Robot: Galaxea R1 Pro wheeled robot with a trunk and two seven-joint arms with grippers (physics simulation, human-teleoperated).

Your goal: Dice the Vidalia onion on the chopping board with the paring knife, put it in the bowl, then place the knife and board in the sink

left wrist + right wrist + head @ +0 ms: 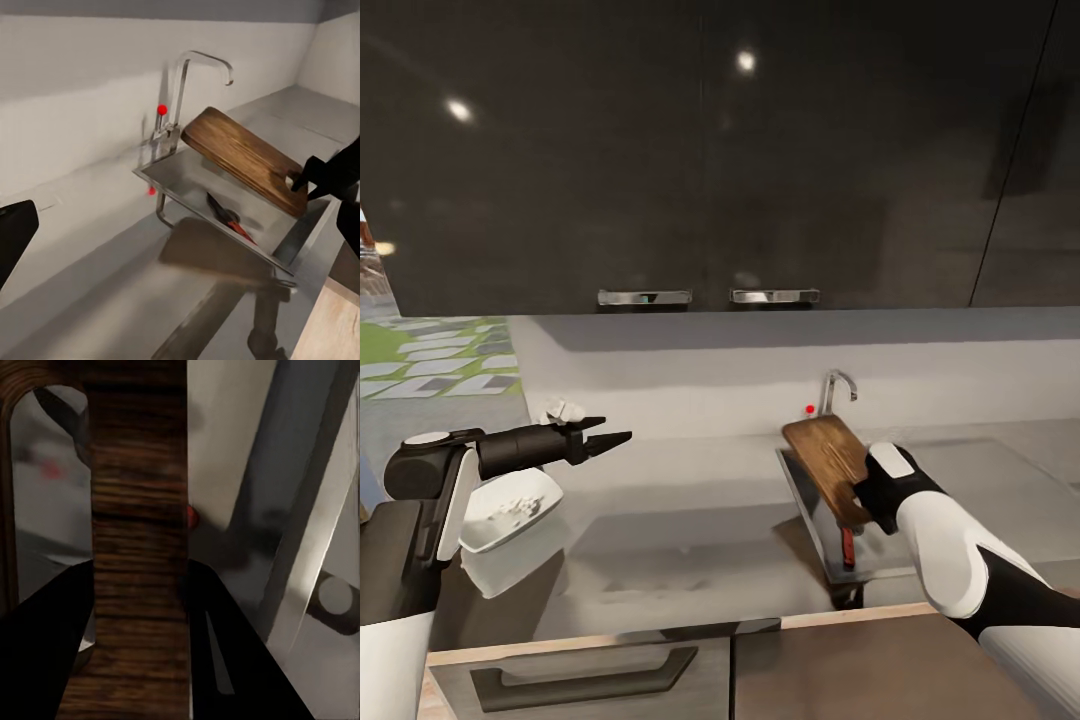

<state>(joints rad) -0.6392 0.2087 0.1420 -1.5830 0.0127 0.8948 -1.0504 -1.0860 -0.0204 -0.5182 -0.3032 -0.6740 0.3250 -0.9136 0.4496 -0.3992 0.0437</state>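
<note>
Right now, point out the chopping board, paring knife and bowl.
chopping board [825, 452]: head view, middle of its top face.
paring knife [238, 229]: left wrist view, reddish handle in the basin.
bowl [478, 540]: head view, near rim.

Chopping board [828, 452]: brown wood, visible grain, rounded corners; held tilted above the sink [815, 520], clamped at its near end by the right gripper [863, 497]. Paring knife [848, 546]: dark blade, reddish handle, lies flat on the sink floor. Bowl [510, 510]: white, squarish, on the grey countertop [690, 530], well left of the sink, holding pale diced pieces.
</note>
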